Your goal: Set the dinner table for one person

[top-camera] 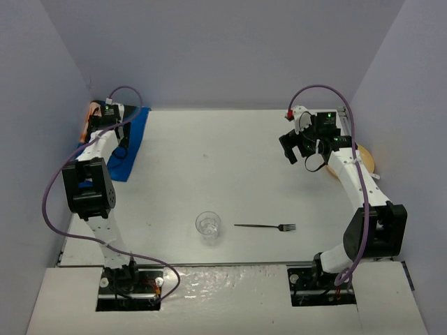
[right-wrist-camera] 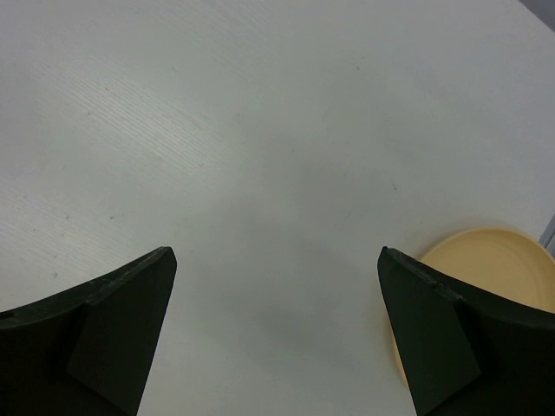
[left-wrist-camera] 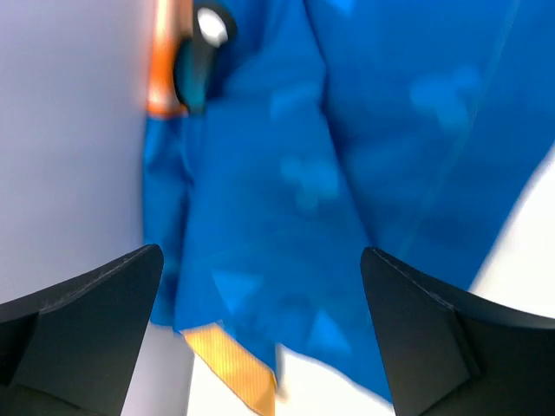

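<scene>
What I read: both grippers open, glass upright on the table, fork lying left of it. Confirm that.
Wrong on the fork: the top external view shows it lying right of the glass, not left. The rest holds: left gripper and right gripper open, glass upright on the table.

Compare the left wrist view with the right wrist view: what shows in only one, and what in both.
Only the left wrist view shows the rumpled blue patterned cloth placemat, with orange in its pattern at the top left. Only the right wrist view shows the round pale yellow plate, partly behind a finger. Both show the flat white dinner table and one open, empty gripper each: the left gripper and the right gripper.
</scene>
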Motion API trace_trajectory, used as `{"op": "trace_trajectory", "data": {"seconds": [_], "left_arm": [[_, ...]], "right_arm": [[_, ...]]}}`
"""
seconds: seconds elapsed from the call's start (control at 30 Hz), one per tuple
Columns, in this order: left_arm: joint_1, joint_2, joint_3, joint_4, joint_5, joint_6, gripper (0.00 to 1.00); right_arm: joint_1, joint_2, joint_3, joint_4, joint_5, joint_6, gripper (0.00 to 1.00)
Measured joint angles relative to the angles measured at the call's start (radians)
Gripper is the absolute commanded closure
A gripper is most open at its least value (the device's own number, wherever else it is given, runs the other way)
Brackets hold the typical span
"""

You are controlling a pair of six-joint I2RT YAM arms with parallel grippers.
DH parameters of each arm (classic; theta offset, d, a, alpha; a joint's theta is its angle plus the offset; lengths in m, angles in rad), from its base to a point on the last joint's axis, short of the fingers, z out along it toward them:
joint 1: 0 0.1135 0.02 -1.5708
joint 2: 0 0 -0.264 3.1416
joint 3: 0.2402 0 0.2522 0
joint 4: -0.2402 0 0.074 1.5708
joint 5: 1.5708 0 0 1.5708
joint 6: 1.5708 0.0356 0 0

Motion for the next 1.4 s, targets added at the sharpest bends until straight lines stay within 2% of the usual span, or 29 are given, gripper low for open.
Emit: {"op": "trace_trajectory", "data": {"seconds": [0.13, 0.33, 0.5, 0.6, 0.67, 0.9, 1.0, 1.2, 1.3, 1.4], "left_arm": [[-0.022, 0.181, 0.235, -0.088, -0.083, 0.006, 0.03], [-0.075, 0.332, 0.361, -0.18, -0.155, 0.045, 0.03], [-0.108, 0.512, 0.648, -0.386, -0.173, 0.053, 0.05], [-0.112, 0.565, 0.756, -0.474, -0.148, 0.053, 0.08], [-0.111, 0.572, 0.785, -0.525, -0.102, 0.057, 0.13], [-0.165, 0.587, 0.862, -0.741, 0.113, 0.138, 0.13], [-0.256, 0.596, 0.886, -0.839, 0.178, 0.185, 0.13], [-0.526, 0.597, 0.896, -0.979, 0.367, 0.25, 0.11], [-0.639, 0.605, 0.922, -1.006, 0.493, 0.256, 0.07], [-0.704, 0.597, 0.919, -0.986, 0.571, 0.237, 0.04]], "right_arm": [[0.0, -0.01, -0.002, -0.009, 0.02, -0.01, 0.0], [0.003, -0.03, -0.019, -0.011, 0.029, -0.014, 0.0], [0.012, -0.03, -0.021, -0.012, 0.035, -0.014, 0.0], [0.021, -0.03, -0.024, -0.013, 0.035, -0.017, 0.0], [0.028, -0.03, -0.025, -0.013, 0.035, -0.018, 0.0], [0.094, -0.019, -0.02, -0.013, 0.043, -0.018, 0.0], [0.146, 0.011, 0.002, -0.015, 0.062, -0.018, 0.0], [0.248, 0.094, 0.035, -0.008, 0.099, -0.018, 0.0], [0.273, 0.129, 0.039, -0.007, 0.113, -0.018, 0.0], [0.278, 0.156, 0.043, -0.009, 0.129, -0.017, 0.0]]}}
